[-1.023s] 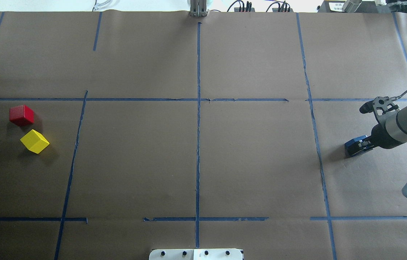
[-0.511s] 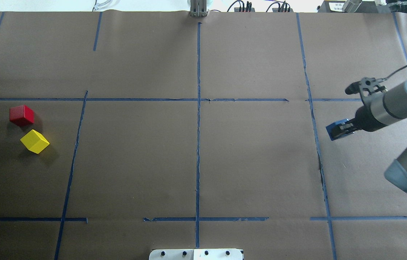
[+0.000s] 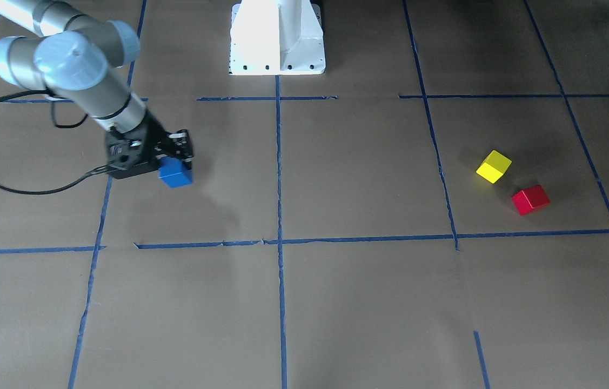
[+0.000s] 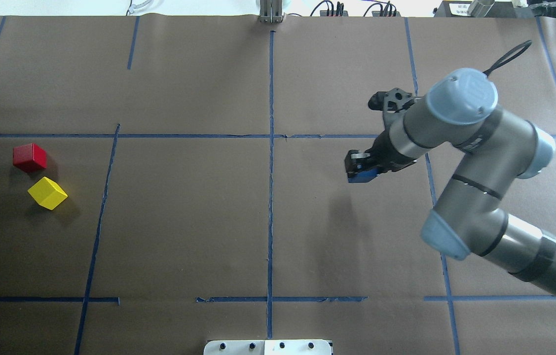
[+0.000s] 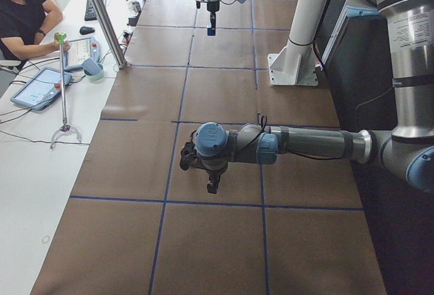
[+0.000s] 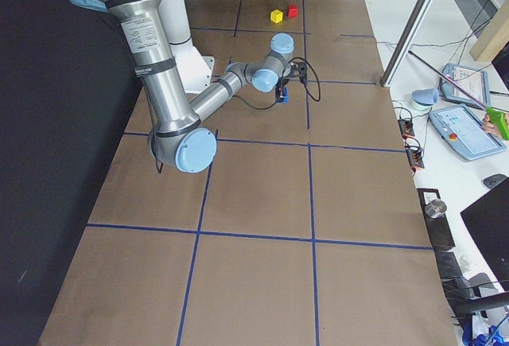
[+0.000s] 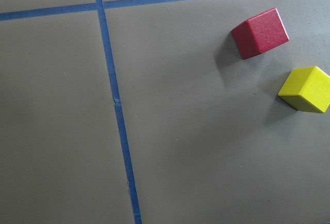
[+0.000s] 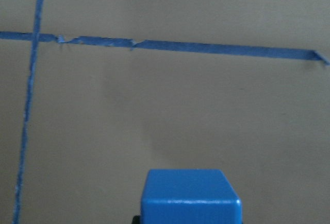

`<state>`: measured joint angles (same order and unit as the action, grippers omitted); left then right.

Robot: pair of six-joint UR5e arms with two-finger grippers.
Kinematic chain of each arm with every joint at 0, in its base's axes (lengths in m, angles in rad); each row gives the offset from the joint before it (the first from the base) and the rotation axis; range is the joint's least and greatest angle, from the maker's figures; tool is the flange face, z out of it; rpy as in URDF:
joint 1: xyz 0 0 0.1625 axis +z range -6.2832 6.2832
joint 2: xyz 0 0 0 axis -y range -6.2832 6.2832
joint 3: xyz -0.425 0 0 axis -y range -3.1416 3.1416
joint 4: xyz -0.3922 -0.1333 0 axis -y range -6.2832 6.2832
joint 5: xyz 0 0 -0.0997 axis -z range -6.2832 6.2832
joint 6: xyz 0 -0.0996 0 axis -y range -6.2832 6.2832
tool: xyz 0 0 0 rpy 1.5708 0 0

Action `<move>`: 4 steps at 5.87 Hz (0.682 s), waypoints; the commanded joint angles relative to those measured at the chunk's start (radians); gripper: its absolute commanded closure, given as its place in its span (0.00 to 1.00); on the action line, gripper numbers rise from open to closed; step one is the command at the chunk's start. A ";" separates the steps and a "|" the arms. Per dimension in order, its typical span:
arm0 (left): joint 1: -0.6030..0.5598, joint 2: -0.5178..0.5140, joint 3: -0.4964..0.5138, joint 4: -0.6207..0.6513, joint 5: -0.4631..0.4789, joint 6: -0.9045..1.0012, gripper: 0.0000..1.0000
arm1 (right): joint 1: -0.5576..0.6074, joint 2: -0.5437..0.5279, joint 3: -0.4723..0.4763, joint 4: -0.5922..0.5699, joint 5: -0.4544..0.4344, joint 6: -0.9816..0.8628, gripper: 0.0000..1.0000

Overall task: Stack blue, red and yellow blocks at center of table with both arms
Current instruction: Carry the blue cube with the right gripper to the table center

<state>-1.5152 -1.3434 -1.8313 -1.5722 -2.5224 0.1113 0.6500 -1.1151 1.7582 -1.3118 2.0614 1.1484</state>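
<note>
My right gripper [image 4: 359,169] is shut on the blue block [image 4: 362,175] and holds it above the table, right of the centre tape line. The gripper [image 3: 170,162] and the block [image 3: 175,174] also show in the front view, and the block fills the bottom of the right wrist view [image 8: 190,195]. The red block [image 4: 29,157] and the yellow block [image 4: 47,193] lie close together on the paper at the far left; the left wrist view shows both, red [image 7: 259,33] and yellow [image 7: 307,89]. My left gripper [image 5: 212,185] shows only in the exterior left view, and it is open.
Brown paper with a grid of blue tape lines covers the table; two lines cross at the centre [image 4: 271,136]. The robot's white base [image 3: 277,38] stands at the near edge. A black cable [image 3: 12,189] trails from the right wrist. An operator [image 5: 24,17] sits beside the table.
My right arm has swung left from the table's right edge toward the centre, carrying the blue block. The red and yellow blocks have not moved.
</note>
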 commanded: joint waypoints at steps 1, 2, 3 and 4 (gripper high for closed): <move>0.000 0.004 0.009 -0.057 -0.001 0.004 0.00 | -0.111 0.262 -0.204 -0.043 -0.102 0.248 1.00; 0.000 0.003 0.001 -0.060 -0.001 0.001 0.00 | -0.131 0.326 -0.308 -0.041 -0.144 0.251 1.00; 0.000 0.003 -0.008 -0.060 -0.001 0.001 0.00 | -0.133 0.380 -0.374 -0.044 -0.147 0.251 1.00; 0.000 0.003 -0.006 -0.058 -0.003 -0.001 0.00 | -0.135 0.397 -0.411 -0.046 -0.147 0.248 1.00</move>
<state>-1.5155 -1.3406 -1.8363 -1.6308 -2.5239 0.1117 0.5187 -0.7483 1.3960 -1.3556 1.9182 1.3960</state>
